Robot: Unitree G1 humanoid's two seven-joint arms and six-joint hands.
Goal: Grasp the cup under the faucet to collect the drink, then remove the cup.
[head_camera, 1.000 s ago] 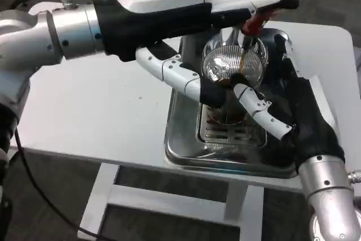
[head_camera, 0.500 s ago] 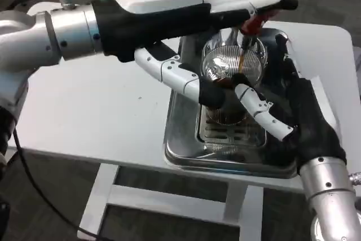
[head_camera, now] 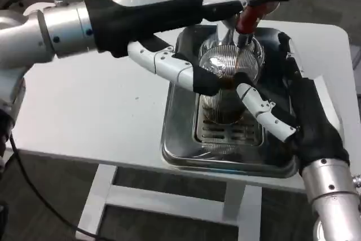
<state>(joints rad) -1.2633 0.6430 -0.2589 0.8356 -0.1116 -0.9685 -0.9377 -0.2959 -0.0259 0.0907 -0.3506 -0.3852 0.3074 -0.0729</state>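
My right hand (head_camera: pixel 293 111) is open beside the clear ribbed glass cup (head_camera: pixel 228 86) under the red-handled faucet (head_camera: pixel 248 18); a bump could spill it.

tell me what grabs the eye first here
A ribbed clear glass cup with dark drink sits mid-frame, under a red-handled faucet, on a shiny steel drip tray. The right hand is open beside the cup, while the left hand reaches across to the faucet handle.

Left hand (head_camera: pixel 169 9) lifted — slightly leftward.
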